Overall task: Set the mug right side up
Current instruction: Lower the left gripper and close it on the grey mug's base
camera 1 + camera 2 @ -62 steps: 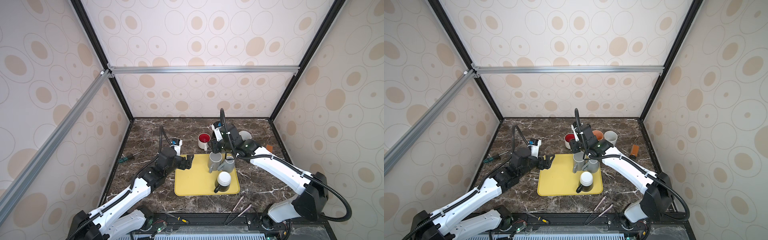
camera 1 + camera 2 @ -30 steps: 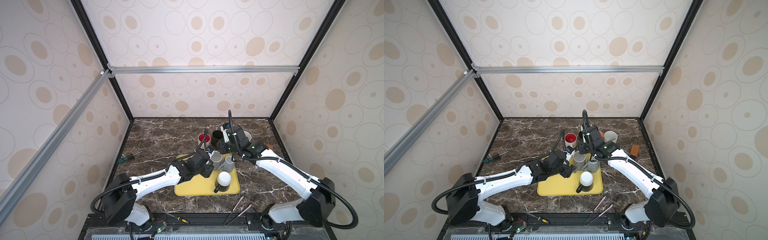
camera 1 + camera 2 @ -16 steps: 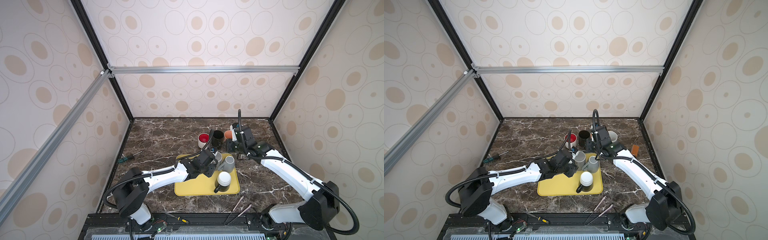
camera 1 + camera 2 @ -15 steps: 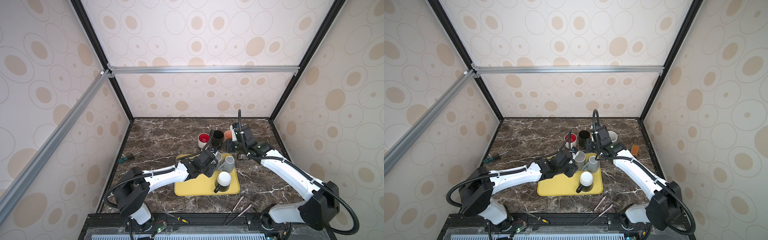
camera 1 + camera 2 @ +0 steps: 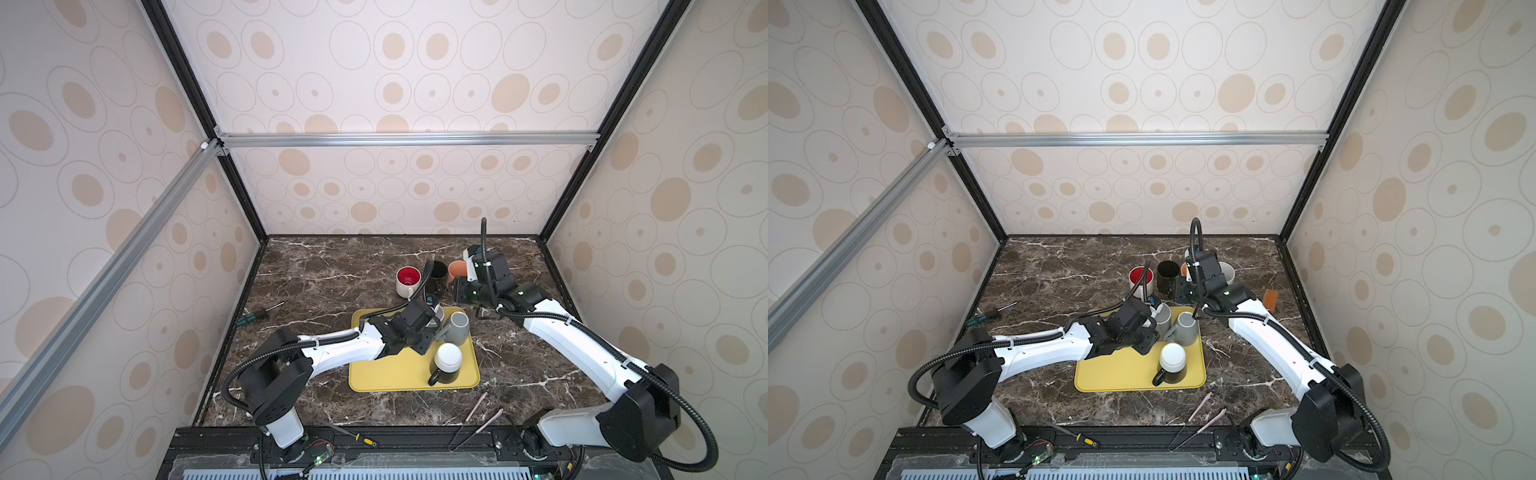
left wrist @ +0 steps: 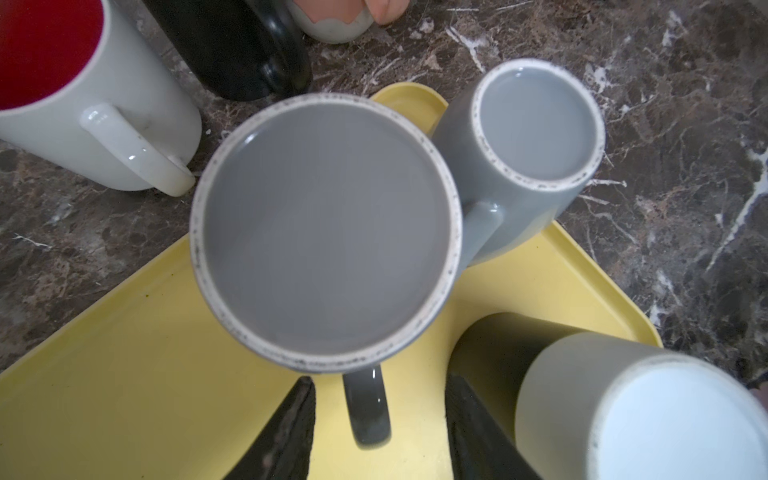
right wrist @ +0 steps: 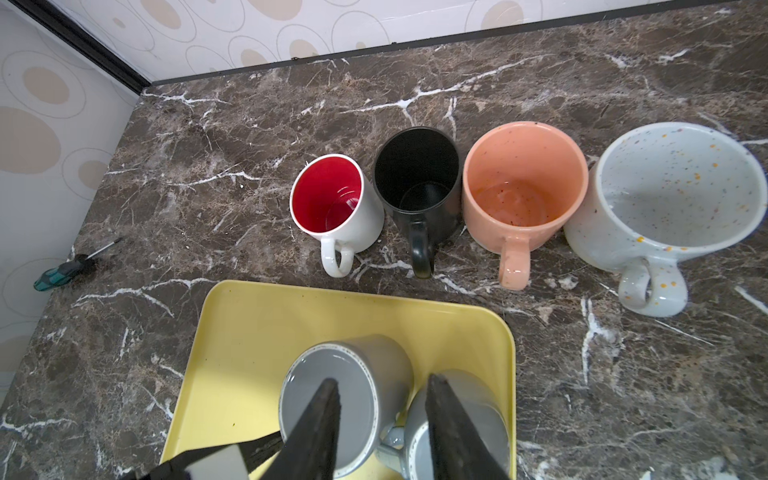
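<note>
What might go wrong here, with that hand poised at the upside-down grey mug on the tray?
The left hand straddles only the slim, glossy handle of the grey mug; gripped there, the mug might slip or swing when lifted. The second grey mug and the dark mug with the white base crowd it on the yellow tray, so flipping it could knock them.

Green screwdriver (image 5: 251,317), marble tabletop (image 5: 324,266), orange block (image 5: 1270,300)
</note>
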`<state>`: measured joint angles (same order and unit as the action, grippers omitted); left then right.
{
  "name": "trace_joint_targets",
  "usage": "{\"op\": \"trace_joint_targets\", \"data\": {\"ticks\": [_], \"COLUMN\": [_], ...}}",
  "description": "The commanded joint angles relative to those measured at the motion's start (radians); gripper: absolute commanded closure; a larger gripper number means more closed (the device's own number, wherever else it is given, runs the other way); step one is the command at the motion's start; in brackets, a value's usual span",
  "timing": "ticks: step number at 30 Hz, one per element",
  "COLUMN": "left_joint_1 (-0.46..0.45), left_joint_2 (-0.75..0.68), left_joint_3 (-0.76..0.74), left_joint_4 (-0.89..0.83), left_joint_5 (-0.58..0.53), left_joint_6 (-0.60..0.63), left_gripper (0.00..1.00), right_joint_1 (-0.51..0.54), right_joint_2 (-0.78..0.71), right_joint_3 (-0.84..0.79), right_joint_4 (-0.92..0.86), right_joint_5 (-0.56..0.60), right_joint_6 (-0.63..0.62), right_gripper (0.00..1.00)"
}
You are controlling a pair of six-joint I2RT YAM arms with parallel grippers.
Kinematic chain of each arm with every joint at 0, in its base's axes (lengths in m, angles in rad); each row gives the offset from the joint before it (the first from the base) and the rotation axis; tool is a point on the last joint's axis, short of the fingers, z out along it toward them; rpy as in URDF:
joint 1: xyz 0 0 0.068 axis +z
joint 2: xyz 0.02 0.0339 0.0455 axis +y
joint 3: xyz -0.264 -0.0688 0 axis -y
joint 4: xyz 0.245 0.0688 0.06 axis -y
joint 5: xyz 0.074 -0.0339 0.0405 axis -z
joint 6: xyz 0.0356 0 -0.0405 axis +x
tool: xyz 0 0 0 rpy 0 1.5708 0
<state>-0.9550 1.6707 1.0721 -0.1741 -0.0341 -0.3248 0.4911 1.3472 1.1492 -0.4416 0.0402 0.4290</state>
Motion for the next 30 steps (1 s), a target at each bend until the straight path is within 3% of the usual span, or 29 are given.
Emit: {"op": "trace_joint_targets", "data": {"ticks": [1, 30], "left_joint_1": [-0.008, 0.016], "left_joint_2": [0.030, 0.116], "left_joint_3": [0.052, 0.126], "left_joint_4": [-0.016, -0.090], "left_joint_5": [-0.027, -0.091], "left_joint_6": [-0.007, -0.012], "left_gripper": [0.50, 0.72], "right_joint_1": [-0.004, -0.021], "right_joint_2": [-0.018, -0.054], "right_joint_3": [-0.008, -0.051], "right_joint_4": [-0.006, 0.018], "right_joint_5": [0.000, -0.021], "right_joint_6": [0.001, 0.012], "right_gripper": [0.63, 0.63]}}
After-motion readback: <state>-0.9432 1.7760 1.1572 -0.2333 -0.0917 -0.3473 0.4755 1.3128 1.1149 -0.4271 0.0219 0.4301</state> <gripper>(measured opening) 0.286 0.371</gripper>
